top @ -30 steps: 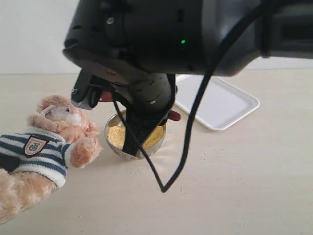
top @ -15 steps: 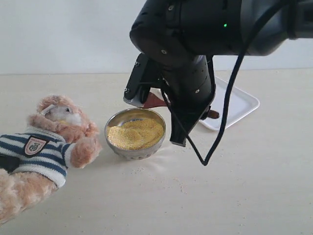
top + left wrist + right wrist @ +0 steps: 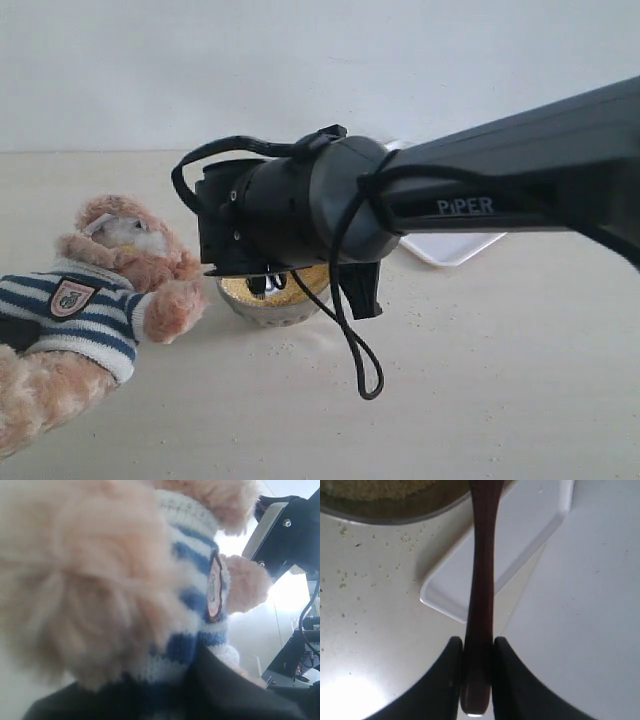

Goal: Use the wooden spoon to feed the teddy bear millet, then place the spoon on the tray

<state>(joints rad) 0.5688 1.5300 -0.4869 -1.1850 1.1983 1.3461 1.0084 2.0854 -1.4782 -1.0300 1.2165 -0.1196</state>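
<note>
- Grip: the right tool [image 3: 477, 647] is closed on the wooden spoon [image 3: 481, 570]. Its two black fingers [image 3: 451, 660] pinch the handle close to its end, which pokes out just past them.
- From the fingers, the spoon's handle runs over a corner of the white tray [image 3: 525, 540] toward the steel bowl [image 3: 395, 519]. The spoon's bowl end lies outside the right wrist view.
- From the exterior, the right arm [image 3: 470, 195] reaches in from the right. Its wrist hangs over the steel bowl and covers most of it, and the spoon is hidden there.
- Millet [image 3: 316, 279] shows as a golden mass in the bowl, with stray grains scattered on the bench [image 3: 365, 630] near it.
- The teddy bear [image 3: 110, 280] lies left of the bowl, one paw close to the rim.
- The tray sits right of the bowl and farther back, partly behind the arm.
- Fur and striped shirt fill much of the left wrist view, with a dark blur below them and black robot parts at the right. The left tool is closed on the teddy bear.
</note>
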